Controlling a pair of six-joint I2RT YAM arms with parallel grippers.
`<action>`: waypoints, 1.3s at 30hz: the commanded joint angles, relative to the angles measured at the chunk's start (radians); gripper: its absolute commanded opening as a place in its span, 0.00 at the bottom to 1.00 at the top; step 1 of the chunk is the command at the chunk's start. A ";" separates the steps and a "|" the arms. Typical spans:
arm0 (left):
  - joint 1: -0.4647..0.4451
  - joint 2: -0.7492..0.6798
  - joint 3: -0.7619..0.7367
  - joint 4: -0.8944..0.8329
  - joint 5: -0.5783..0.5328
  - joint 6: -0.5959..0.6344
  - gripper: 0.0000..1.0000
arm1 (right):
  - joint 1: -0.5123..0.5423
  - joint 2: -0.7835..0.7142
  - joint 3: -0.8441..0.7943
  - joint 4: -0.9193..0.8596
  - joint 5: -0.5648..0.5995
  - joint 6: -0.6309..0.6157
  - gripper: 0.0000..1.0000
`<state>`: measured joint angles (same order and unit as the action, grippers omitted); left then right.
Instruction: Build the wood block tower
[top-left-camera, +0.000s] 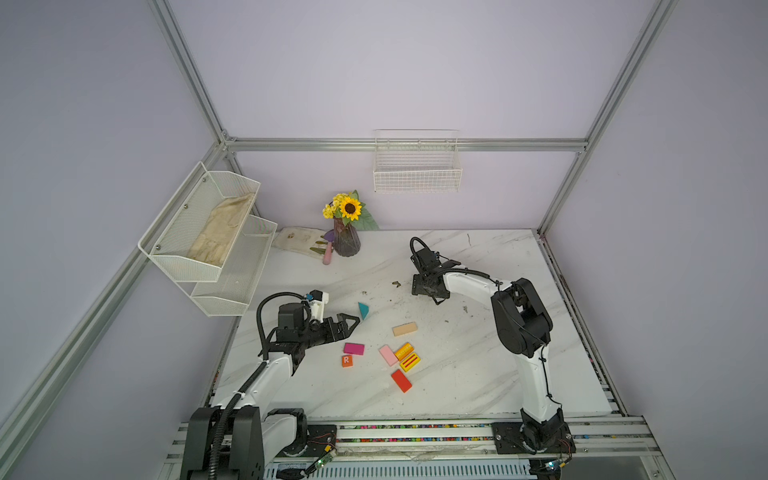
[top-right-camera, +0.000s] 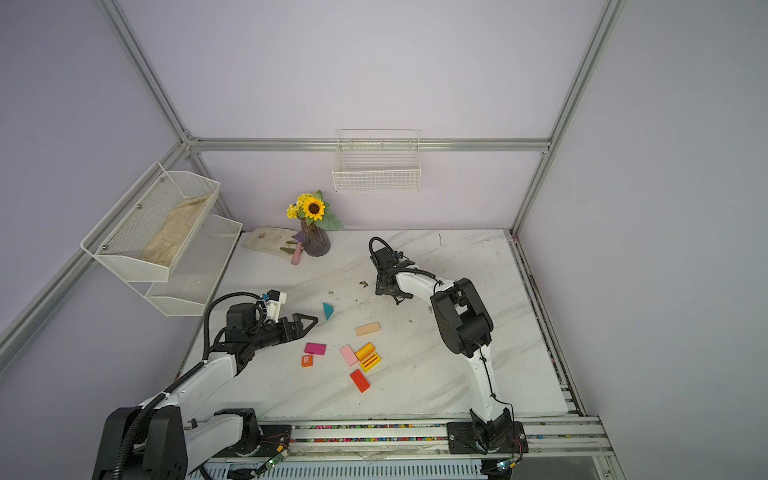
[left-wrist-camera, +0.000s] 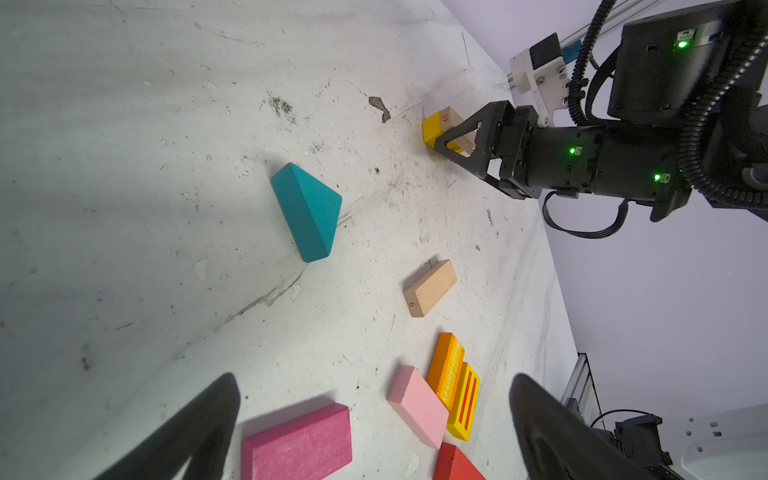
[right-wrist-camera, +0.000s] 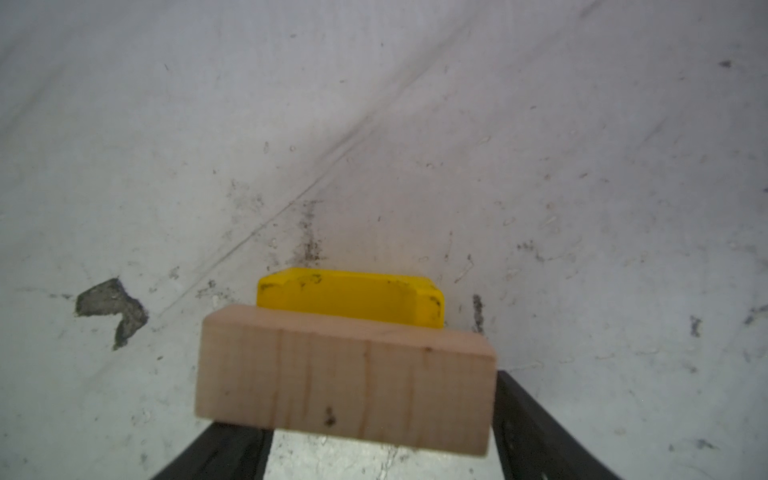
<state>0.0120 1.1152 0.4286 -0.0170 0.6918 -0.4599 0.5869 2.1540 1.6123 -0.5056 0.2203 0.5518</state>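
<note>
Both top views high overhead, facing down on the whole table (top-left-camera: 457, 395), wrist views close above its surface

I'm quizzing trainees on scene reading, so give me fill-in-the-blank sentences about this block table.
The orange cube bears the letter ___.
The base block beneath the tan block marked 45 is ___.
The left tool is ___.
The teal triangle lies nearer the ___ tool.
Missing words: R; yellow; open; left.

The frame edge crops the red block (left-wrist-camera: 455, 463) and magenta block (left-wrist-camera: 297, 444) in the left wrist view. A blurred tan block (right-wrist-camera: 345, 382) hides most of the yellow block (right-wrist-camera: 349, 297). The right pincer (top-left-camera: 432, 297) covers both in both top views.
</note>
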 joint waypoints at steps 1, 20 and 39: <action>0.001 0.003 0.069 0.028 0.005 0.013 1.00 | -0.006 -0.045 -0.025 -0.013 0.028 -0.008 0.82; 0.000 0.004 0.070 0.027 0.005 0.013 1.00 | -0.071 -0.080 -0.093 -0.001 0.011 -0.021 0.82; 0.000 0.014 0.072 0.026 0.006 0.013 1.00 | -0.081 -0.090 -0.091 0.041 -0.078 -0.026 0.82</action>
<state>0.0120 1.1282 0.4286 -0.0170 0.6918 -0.4599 0.5102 2.1040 1.5219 -0.4770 0.1570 0.5297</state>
